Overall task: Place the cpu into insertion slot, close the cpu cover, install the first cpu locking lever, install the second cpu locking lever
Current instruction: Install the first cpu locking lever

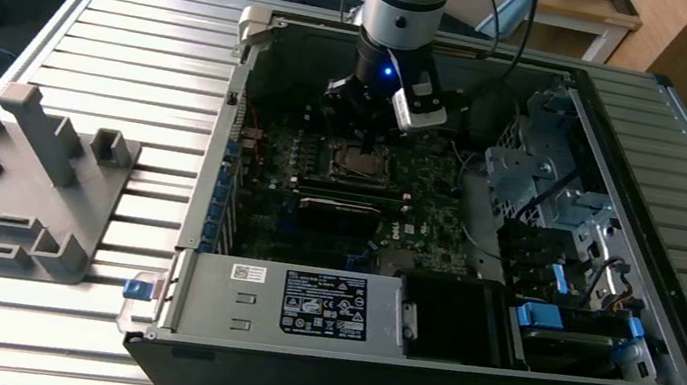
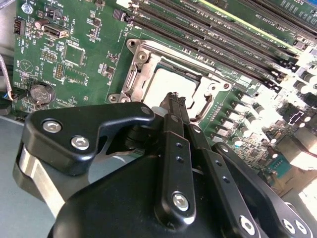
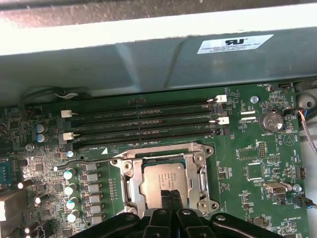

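The cpu (image 3: 164,182), a silver-grey square chip, lies in the socket on the green motherboard; in the second wrist view its face (image 2: 171,82) shows too. The silvery cpu cover (image 3: 128,179) lies flat around it, the chip showing through its window. Chip and cover hide the insertion slot. A thin wire locking lever (image 3: 148,147) runs along one side of the socket, its end sticking out past the corner. My gripper (image 3: 169,197) hangs just above the chip's edge, its black fingers (image 2: 173,106) shut together with nothing between them. In the exterior view the gripper (image 1: 370,136) is over the socket (image 1: 359,162).
The board sits in an open computer case (image 1: 216,185) on a slatted metal table. Long black memory slots (image 3: 143,119) run beside the socket. A labelled power-supply box (image 1: 295,302) is at the case's near end, drive bays with blue tabs (image 1: 543,311) at the exterior view's right, a grey fixture (image 1: 15,177) at its left.
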You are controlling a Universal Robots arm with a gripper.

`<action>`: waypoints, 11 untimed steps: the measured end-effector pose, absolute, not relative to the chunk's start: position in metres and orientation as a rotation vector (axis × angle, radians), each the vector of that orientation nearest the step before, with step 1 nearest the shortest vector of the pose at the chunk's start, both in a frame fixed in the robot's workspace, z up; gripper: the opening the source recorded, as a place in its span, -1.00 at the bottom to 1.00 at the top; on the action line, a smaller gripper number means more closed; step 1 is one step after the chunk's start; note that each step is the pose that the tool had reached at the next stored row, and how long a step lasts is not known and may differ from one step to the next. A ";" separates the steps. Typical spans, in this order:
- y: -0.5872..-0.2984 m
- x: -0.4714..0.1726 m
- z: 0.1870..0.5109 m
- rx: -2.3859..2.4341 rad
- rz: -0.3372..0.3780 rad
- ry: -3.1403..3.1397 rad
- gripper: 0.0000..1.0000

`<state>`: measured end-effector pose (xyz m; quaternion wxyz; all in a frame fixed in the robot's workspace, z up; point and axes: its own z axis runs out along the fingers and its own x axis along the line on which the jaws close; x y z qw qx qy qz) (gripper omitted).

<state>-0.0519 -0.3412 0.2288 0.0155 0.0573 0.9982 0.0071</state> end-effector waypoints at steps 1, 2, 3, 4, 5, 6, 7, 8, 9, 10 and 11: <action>-0.341 -0.052 0.229 0.178 0.021 3.106 -0.79; -0.341 -0.052 0.230 0.178 0.022 3.105 -0.79; -0.341 -0.052 0.230 0.178 0.022 3.105 -0.79; -0.341 -0.052 0.230 0.178 0.022 3.105 -0.79; -0.341 -0.052 0.230 0.178 0.022 3.105 -0.79; -0.341 -0.052 0.230 0.178 0.022 3.105 -0.79; -0.341 -0.052 0.230 0.178 0.022 3.105 -0.79; -0.341 -0.052 0.230 0.178 0.022 3.105 -0.79; -0.341 -0.052 0.230 0.178 0.022 3.105 -0.79; -0.341 -0.052 0.230 0.178 0.022 3.105 -0.79; -0.341 -0.052 0.230 0.178 0.022 3.105 -0.79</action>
